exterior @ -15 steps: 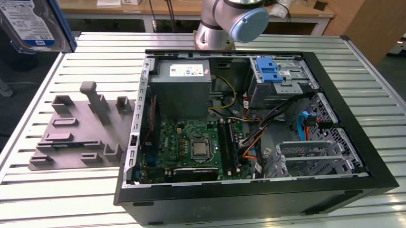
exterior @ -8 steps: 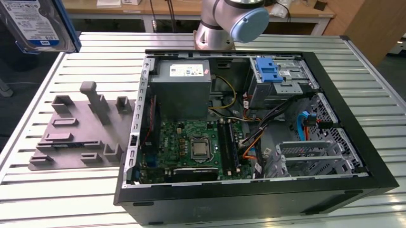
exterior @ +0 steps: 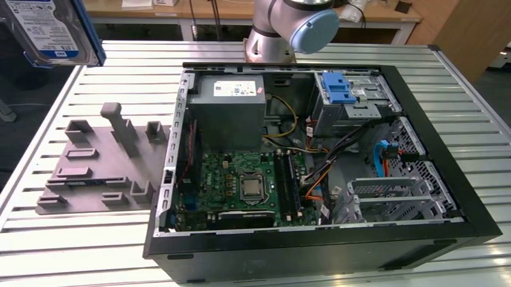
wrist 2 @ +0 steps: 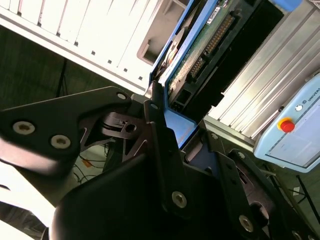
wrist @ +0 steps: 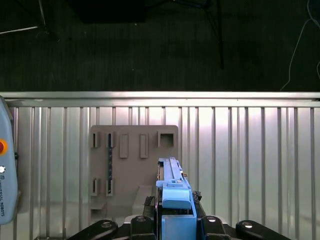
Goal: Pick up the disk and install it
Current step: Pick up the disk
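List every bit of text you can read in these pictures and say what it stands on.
The disk, held in the gripper: blue-and-white label, print too small to read.
Power supply: white sticker, print too small to read.
Teach pendant: a line of lettering along its edge, too blurred to quote with confidence.
Circuit board: no legible marking.

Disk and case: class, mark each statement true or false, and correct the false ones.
1. The gripper grips the disk. True.
2. The disk sits inside the case. False: it is held in the air, outside the case.
3. The case lies open on the table. True.
4. The grey plate lies on the exterior view's right of the case. False: it lies on the exterior view's left of it.
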Controlling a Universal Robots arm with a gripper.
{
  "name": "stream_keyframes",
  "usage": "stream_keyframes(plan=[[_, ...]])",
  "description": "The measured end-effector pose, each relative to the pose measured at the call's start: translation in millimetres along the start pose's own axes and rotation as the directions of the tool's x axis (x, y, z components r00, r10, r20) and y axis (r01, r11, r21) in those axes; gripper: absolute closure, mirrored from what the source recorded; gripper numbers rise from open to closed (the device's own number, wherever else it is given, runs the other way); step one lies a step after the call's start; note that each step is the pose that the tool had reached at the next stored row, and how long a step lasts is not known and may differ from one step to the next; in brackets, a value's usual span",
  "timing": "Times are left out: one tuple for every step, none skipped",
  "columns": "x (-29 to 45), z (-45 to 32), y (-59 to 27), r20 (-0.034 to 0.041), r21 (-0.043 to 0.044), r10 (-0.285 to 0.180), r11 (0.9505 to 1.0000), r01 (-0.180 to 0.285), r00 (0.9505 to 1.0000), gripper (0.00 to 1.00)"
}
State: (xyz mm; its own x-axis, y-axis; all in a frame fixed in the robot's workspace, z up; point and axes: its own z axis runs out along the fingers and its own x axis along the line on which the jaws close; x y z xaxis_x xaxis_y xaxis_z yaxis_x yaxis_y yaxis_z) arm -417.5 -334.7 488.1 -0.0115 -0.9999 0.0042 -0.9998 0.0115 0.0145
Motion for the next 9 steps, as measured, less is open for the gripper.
stream_keyframes(plan=[[0.0, 0.0, -0.8, 0.0000, 0.0001, 0.000, 1.0000, 0.000, 1.0000, 0.64], [0.0, 0.0, -1.6, 0.0000, 0.0000, 0.000, 1.0000, 0.000, 1.0000, 0.64], [-0.1, 0.0, -2.4, 0.0000, 0.0001, 0.000, 1.0000, 0.000, 1.0000, 0.64], [0.0, 0.0, -3.1, 0.0000, 0.0001, 0.000, 1.0000, 0.000, 1.0000, 0.64], [0.0, 0.0, -3.8, 0.0000, 0.0001, 0.000, 1.0000, 0.000, 1.0000, 0.64], [-0.1, 0.0, -4.5, 0.0000, 0.0001, 0.000, 1.0000, 0.000, 1.0000, 0.64], [-0.1, 0.0, -5.1, 0.0000, 0.0001, 0.000, 1.0000, 0.000, 1.0000, 0.64], [-0.1, 0.0, -5.8, 0.0000, 0.0001, 0.000, 1.0000, 0.000, 1.0000, 0.64], [-0.1, -0.1, -6.4, 0.0000, 0.0000, 0.000, 1.0000, 0.000, 1.0000, 0.64]])
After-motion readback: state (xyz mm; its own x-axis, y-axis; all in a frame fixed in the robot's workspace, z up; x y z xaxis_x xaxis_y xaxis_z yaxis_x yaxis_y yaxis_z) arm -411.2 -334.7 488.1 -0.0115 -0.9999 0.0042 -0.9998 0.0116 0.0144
